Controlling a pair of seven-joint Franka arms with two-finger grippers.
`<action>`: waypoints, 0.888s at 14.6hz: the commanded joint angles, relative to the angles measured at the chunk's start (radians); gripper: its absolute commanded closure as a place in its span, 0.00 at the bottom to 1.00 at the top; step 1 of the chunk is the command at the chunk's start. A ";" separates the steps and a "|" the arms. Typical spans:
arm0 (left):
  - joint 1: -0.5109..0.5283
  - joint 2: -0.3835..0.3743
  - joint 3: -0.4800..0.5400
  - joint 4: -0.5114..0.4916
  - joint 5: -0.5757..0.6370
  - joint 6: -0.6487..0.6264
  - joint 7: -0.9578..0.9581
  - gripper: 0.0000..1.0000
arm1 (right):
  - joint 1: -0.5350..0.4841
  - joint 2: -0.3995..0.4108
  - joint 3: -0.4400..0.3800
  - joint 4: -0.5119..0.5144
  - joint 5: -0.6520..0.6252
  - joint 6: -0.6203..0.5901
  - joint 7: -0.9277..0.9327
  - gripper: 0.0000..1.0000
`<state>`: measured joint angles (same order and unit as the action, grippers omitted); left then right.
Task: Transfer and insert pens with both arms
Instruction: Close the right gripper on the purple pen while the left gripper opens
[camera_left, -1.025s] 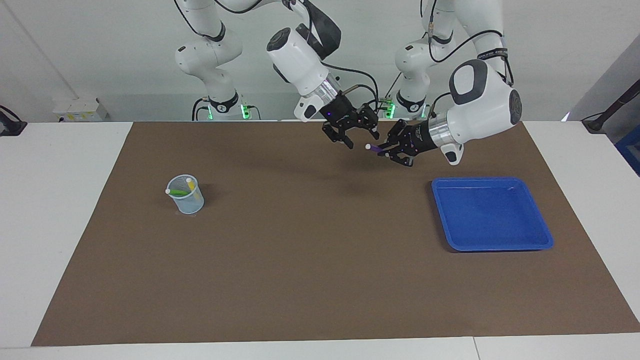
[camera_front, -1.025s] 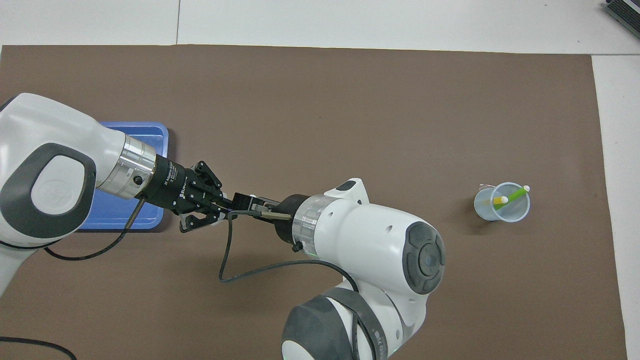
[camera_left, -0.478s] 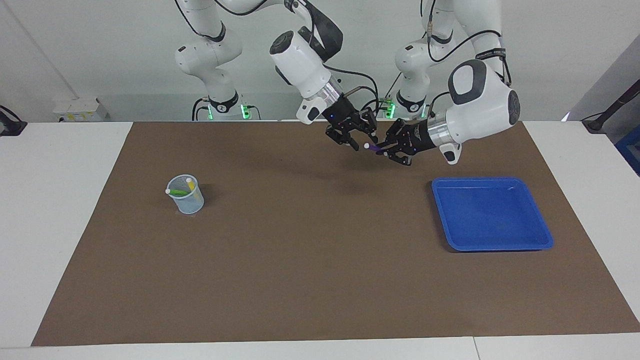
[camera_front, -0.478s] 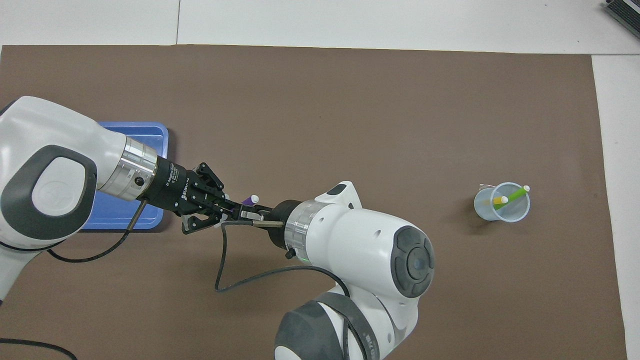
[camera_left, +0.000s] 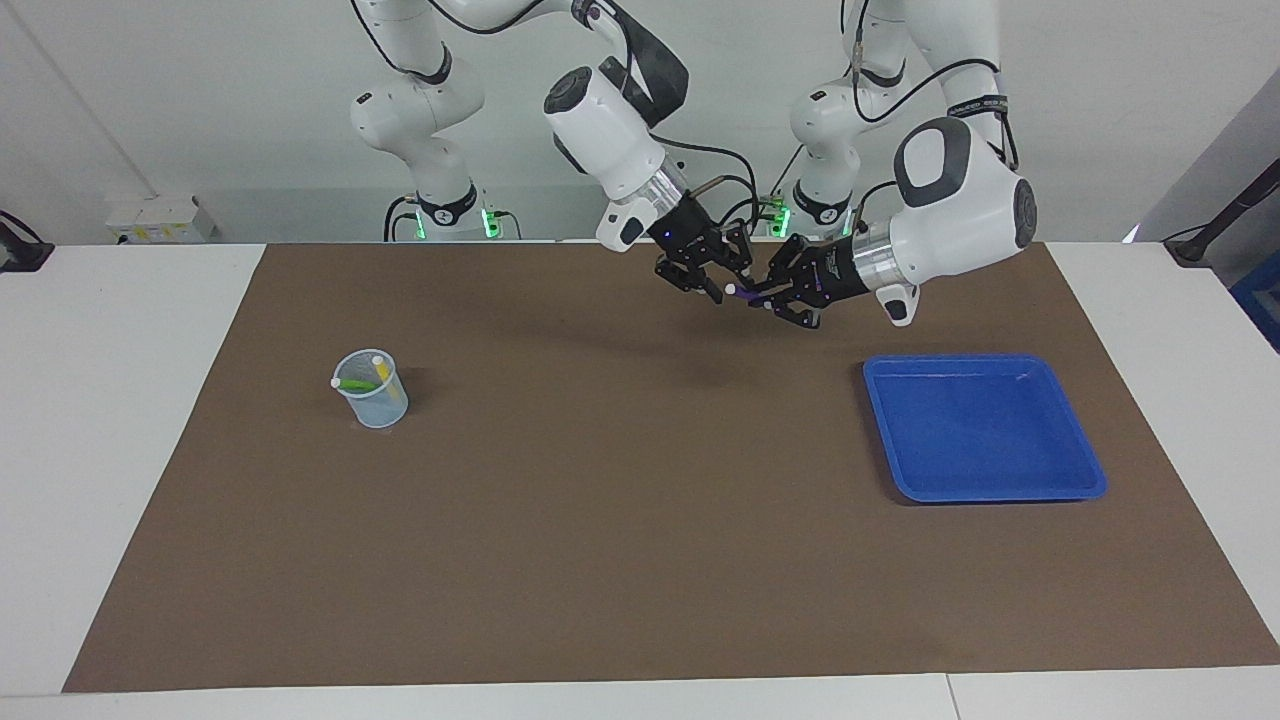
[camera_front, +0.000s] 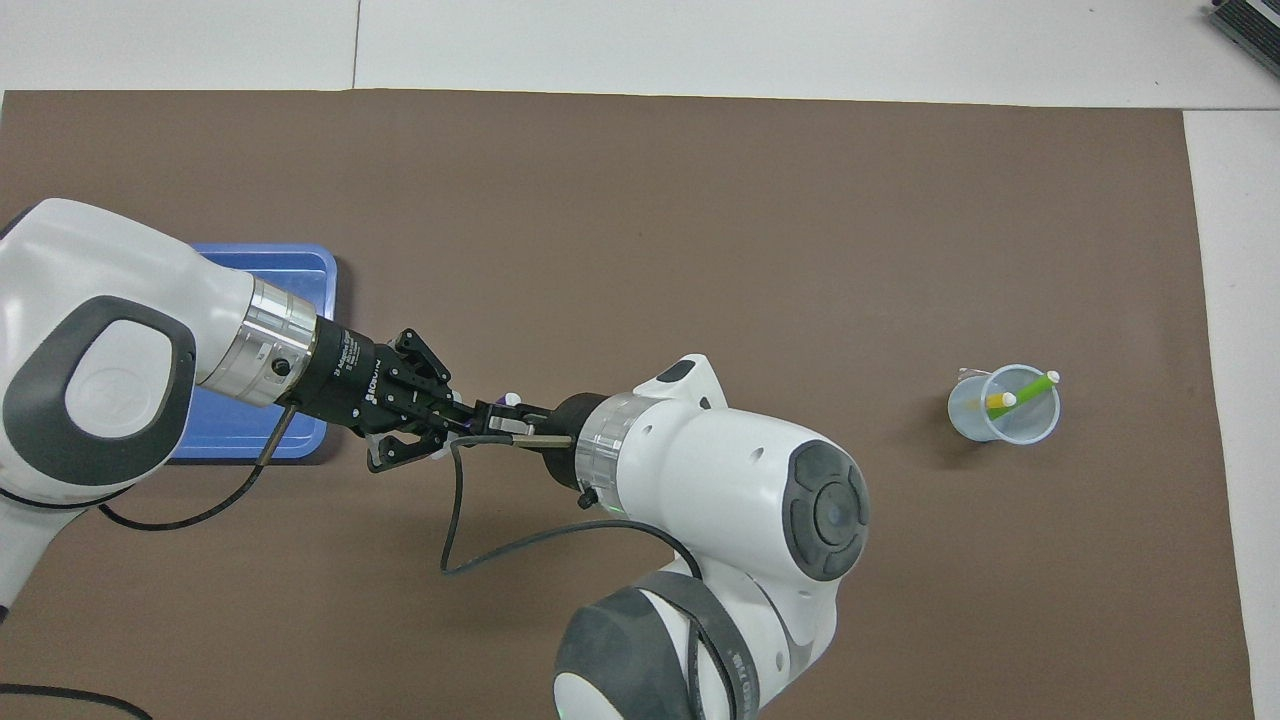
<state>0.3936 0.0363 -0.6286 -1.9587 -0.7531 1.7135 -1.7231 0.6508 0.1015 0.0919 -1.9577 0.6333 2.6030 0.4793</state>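
Both arms meet in the air over the brown mat (camera_left: 640, 560) on the counter (camera_left: 120, 400), between the blue tray (camera_left: 985, 428) and the middle of the mat

Left pincer (camera_left: 762, 293) is pressed together on the purple pen (camera_left: 748, 291), which it holds roughly level above the mat. The pen's pale cap end points toward the right arm's end of the counter (in the overhead view only that cap and a sliver of purple show (camera_front: 508, 400))

Right pincer (camera_left: 722, 284) is at the pen's cap end, its fingers right beside the cap. Whether they are closed on the pen or just around it I cannot tell

Green pen (camera_left: 354, 383) and yellow pen (camera_left: 381, 377) stand tilted in the clear cup (camera_left: 374, 402), cap ends up and sticking past the rim. The cup stands upright on the mat toward the right arm's end of the counter, well apart from both pincers

The tray lies flat on the mat toward the left arm's end, with no pen in it
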 joint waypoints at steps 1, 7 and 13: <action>-0.019 -0.039 0.012 -0.036 -0.029 0.026 -0.016 1.00 | -0.011 0.017 0.006 0.017 0.009 0.015 -0.034 0.51; -0.019 -0.039 0.012 -0.036 -0.029 0.028 -0.018 1.00 | -0.011 0.015 0.005 0.013 0.009 0.015 -0.034 0.84; -0.031 -0.042 0.012 -0.034 -0.035 0.037 -0.018 0.91 | -0.023 0.007 0.006 -0.004 0.011 0.012 -0.031 1.00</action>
<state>0.3795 0.0359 -0.6307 -1.9691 -0.7691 1.7356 -1.7312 0.6469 0.1029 0.0943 -1.9470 0.6336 2.6066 0.4753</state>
